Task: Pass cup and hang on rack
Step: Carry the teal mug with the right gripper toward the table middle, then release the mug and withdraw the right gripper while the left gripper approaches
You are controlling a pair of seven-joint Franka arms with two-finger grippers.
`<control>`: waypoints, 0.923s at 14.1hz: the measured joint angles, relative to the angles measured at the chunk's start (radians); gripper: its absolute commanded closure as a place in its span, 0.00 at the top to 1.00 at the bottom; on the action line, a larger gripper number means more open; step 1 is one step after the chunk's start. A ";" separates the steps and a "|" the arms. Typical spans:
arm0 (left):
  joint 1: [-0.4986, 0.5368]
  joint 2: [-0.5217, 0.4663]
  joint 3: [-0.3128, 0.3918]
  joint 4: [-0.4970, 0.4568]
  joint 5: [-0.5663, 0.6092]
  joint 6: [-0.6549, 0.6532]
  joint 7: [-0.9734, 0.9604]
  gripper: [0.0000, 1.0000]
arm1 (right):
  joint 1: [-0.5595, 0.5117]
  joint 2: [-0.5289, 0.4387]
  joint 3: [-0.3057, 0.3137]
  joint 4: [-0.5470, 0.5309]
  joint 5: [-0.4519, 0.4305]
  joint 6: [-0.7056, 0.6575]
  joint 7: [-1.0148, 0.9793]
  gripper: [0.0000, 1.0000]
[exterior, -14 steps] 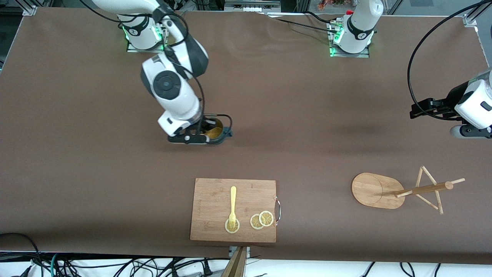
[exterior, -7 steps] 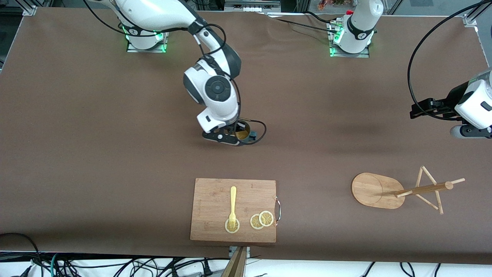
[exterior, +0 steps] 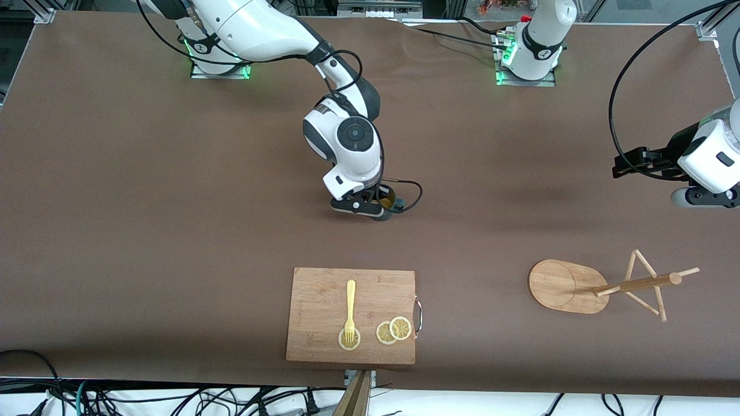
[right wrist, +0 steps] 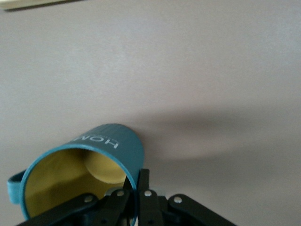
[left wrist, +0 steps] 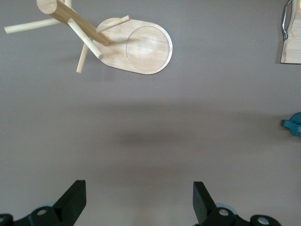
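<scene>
watching the right gripper hang over the middle of the table, and i've got its fingers clamped on the rim of the cup. in the right wrist view the cup is teal with a yellow inside, upright in the grip, one finger inside the rim and one outside, the handle sticking out at the side. i can't tell whether it is clear of the tabletop or touching it.

from the cup, the cutting board sits at about 6 o'clock in the front view, nearer the camera, with a yellow fork and lemon slices on it. the rack is at about 4 o'clock from the cup, toward the left arm's end of the table, well apart from it. its pole and pegs are over the table, its oval base flat.

left gripper waits up in the air at the left arm's end, fingers spread wide with nothing between them. in its wrist view i see the rack on the table below, and a sliver of the teal cup at the edge.
</scene>
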State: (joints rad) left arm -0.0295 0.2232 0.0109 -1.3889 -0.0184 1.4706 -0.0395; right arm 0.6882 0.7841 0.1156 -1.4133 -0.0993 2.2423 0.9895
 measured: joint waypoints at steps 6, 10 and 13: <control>-0.011 0.005 -0.003 -0.001 -0.002 0.000 0.229 1.00 | 0.022 0.015 -0.002 0.003 -0.068 0.014 0.000 1.00; -0.024 0.023 -0.006 -0.040 -0.107 -0.002 0.368 1.00 | 0.024 -0.013 -0.006 0.036 -0.077 -0.007 -0.002 1.00; -0.029 0.040 -0.006 -0.102 -0.131 -0.002 0.509 1.00 | 0.022 -0.096 -0.013 0.050 -0.083 -0.133 -0.013 1.00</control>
State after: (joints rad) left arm -0.0584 0.2637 0.0051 -1.4913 -0.1496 1.4689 0.4698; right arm 0.7098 0.6881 0.1022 -1.3630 -0.1823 2.1093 0.9761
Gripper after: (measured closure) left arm 0.000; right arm 0.000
